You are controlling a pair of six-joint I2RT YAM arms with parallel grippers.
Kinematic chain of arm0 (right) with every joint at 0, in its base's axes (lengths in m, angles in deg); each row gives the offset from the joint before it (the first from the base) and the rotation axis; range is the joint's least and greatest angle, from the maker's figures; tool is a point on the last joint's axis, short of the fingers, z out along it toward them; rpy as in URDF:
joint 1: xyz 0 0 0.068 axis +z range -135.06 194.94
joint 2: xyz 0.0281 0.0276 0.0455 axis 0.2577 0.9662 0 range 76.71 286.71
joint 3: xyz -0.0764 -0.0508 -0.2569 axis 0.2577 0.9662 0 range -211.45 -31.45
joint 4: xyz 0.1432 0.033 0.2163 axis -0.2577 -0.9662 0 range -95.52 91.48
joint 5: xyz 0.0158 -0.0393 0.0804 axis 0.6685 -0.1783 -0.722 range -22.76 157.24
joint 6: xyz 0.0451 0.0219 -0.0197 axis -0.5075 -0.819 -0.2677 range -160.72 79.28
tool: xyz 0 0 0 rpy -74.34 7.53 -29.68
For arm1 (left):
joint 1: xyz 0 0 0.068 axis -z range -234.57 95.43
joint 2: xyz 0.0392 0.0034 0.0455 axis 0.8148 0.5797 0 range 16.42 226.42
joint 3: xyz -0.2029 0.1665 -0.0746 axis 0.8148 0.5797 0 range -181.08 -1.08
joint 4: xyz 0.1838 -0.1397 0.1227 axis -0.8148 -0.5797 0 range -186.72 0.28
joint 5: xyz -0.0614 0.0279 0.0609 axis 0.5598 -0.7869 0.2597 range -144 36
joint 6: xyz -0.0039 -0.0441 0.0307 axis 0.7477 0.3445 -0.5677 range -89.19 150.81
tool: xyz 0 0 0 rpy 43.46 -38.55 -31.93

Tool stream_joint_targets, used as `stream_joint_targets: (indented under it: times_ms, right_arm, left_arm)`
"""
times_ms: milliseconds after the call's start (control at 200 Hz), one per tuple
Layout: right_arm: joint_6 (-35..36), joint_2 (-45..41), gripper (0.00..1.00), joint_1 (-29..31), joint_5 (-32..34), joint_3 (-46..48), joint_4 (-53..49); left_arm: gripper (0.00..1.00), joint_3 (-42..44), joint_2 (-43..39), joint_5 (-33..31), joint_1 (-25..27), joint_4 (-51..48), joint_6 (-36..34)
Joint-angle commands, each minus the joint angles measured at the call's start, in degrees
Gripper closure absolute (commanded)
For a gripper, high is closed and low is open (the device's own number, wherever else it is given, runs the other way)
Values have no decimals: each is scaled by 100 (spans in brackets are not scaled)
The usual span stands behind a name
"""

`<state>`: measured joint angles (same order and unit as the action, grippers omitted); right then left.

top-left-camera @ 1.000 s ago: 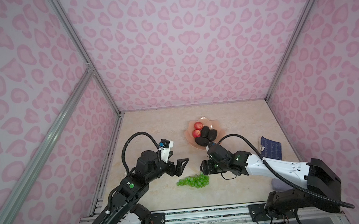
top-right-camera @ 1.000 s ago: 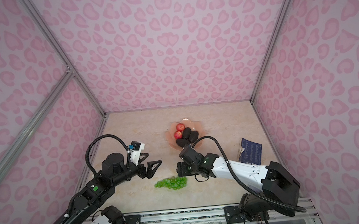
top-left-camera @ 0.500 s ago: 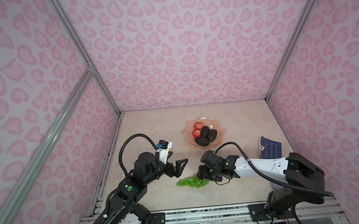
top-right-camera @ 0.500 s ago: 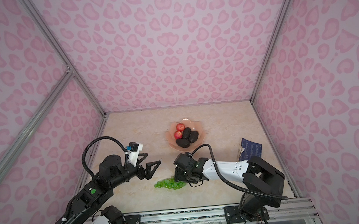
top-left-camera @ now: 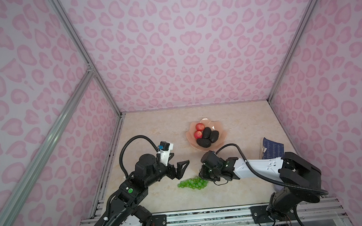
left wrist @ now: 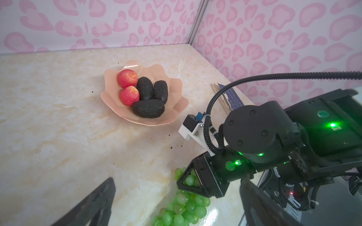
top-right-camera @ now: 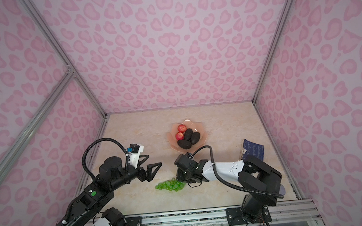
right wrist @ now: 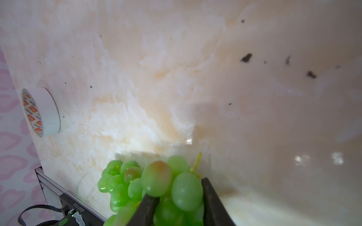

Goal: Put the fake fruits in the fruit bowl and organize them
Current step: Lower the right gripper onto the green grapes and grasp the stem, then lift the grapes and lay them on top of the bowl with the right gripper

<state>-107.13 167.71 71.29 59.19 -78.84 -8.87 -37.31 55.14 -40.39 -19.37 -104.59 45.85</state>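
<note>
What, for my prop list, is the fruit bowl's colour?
Peach-pink; the fruit bowl shows best in the left wrist view.

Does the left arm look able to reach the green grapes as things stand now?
Probably yes, but only at the near end: the left gripper, open, hangs close to the grapes with only table between them. The right gripper clamps the bunch's far end, so the arms might collide there.

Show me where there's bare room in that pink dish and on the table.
In the bowl, only the right side, between the avocados and the rim, is bare; the apples fill its left. The table is bare behind and left of the bowl. Crowded: the front, where the right gripper pinches the grapes beside the left gripper.
</note>
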Motion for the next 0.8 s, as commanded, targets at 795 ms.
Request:
stream_joint_targets:
  times_ms: [795]
  right_arm:
    - [2920, -680, 79, -641, 949, -2247, -1246]
  left_arm:
    - [0, 2, -58, 30, -7, 217, 11]
